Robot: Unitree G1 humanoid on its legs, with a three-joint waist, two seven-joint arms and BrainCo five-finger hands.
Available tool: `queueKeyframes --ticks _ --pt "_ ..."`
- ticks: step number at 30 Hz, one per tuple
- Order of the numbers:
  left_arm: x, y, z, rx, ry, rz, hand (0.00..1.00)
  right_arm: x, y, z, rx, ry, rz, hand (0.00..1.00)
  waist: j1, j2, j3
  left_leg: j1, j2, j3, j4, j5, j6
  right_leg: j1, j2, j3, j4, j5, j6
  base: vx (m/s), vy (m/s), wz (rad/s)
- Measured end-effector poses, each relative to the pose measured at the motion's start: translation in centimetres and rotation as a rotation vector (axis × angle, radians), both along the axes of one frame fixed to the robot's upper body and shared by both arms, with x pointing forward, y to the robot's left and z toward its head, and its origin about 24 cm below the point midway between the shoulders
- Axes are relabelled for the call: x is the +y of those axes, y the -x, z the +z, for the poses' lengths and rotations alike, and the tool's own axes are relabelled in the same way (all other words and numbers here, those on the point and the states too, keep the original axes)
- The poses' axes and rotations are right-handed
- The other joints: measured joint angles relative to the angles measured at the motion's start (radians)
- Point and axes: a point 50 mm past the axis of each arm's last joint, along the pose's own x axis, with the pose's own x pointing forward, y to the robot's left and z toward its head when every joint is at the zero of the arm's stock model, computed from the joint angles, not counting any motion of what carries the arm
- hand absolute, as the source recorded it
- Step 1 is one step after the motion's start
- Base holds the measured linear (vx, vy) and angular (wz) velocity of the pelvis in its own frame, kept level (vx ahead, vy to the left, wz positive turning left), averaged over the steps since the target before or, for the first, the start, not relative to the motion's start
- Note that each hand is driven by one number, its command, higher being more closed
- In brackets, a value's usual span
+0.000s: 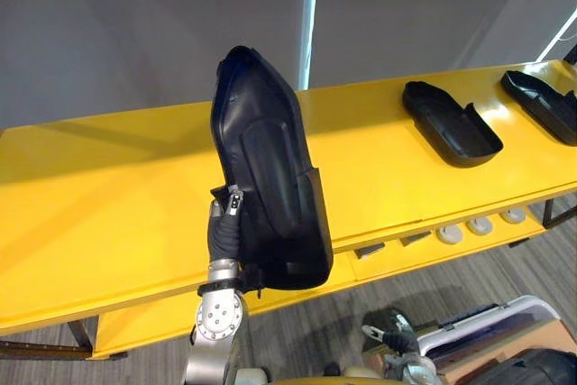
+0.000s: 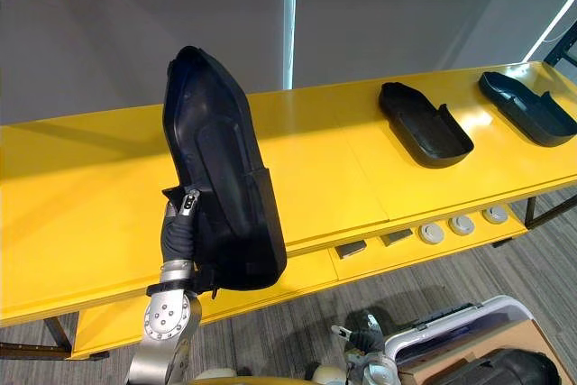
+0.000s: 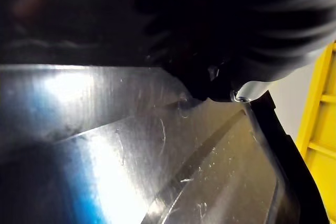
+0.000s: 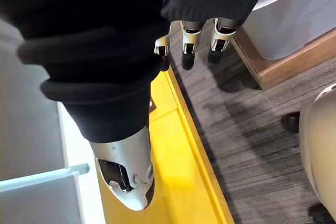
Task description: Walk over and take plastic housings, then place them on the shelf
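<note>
Left hand [image 1: 223, 233] gripping housing [image 1: 270, 169] upright, at yellow shelf [image 1: 108, 196]; right hand [image 4: 189, 38] loose

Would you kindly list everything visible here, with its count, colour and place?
held housing: one, black, upright above the shelf's front edge, in the left hand
lying housings: two, black, flat on the shelf's top towards the robot's right, apart from each other
shelf: one, yellow, long, with a lower level under the top
round discs: three, pale grey, in a row on the lower level at the right
small blocks: two, grey, on the lower level beside the discs
container: one, white, low at the robot's right
carpet: grey, before the shelf
left hand: thumb on the held housing's edge
right hand: fingers relaxed, holding nothing, above the carpet
</note>
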Motion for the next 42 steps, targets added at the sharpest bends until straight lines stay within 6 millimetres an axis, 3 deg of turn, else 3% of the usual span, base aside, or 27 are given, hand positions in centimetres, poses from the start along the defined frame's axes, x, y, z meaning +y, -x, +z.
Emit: queueKeyframes --ticks 4,8,15,22,33,34,42 --pt "0.0 -0.9 -0.9 0.045 -0.056 0.008 1.00 0.1 0.6 -0.4 0.030 0.000 0.010 0.00 0.000 -0.003 -0.015 0.028 0.004 0.000 -0.042 0.030 0.005 0.044 0.011 0.003 -0.081 0.051 -0.003 0.04 0.003 -0.02" --pt "0.6 -3.6 -1.6 0.085 -0.139 0.059 1.00 0.2 0.7 -0.6 0.045 -0.002 0.021 0.00 -0.004 0.006 -0.022 0.046 0.003 0.001 -0.104 0.061 0.019 0.061 0.016 0.006 -0.149 0.099 0.003 -0.03 0.020 -0.05" --pt "4.3 -7.4 -2.1 0.160 -0.206 0.251 1.00 0.2 0.1 -0.5 0.038 0.003 0.057 0.00 -0.052 0.012 -0.025 0.030 -0.004 0.012 -0.149 0.098 0.029 0.054 0.019 0.025 -0.240 0.183 0.011 -0.12 0.016 -0.11" --pt "5.9 -8.9 -2.7 0.234 -0.132 0.335 1.00 -0.3 0.3 -0.5 0.051 0.033 0.104 0.00 -0.071 0.017 -0.024 0.033 0.000 0.024 -0.270 0.186 -0.002 0.013 0.028 0.029 -0.288 0.216 0.006 -0.19 -0.049 -0.09" --pt "6.7 -11.3 -2.8 0.309 -0.071 0.354 1.00 -0.3 0.4 -0.5 0.050 0.038 0.115 0.00 -0.109 0.008 -0.027 0.017 0.017 0.030 -0.276 0.190 -0.008 0.004 0.046 0.030 -0.312 0.225 0.011 -0.04 -0.023 -0.04" --pt "6.7 -11.4 -2.8 0.314 -0.069 0.357 0.00 -0.3 0.4 -0.5 0.051 0.038 0.116 0.00 -0.110 0.008 -0.027 0.017 0.017 0.031 -0.276 0.191 -0.009 0.004 0.046 0.031 -0.312 0.229 0.012 0.05 0.003 -0.02" --pt "7.5 -13.2 -1.3 0.313 -0.072 0.397 0.00 0.1 -0.3 -0.3 0.034 0.035 0.140 0.00 -0.114 0.005 -0.026 0.028 0.017 0.050 -0.269 0.197 -0.007 0.008 0.047 0.034 -0.308 0.252 -0.002 0.07 0.022 -0.06"
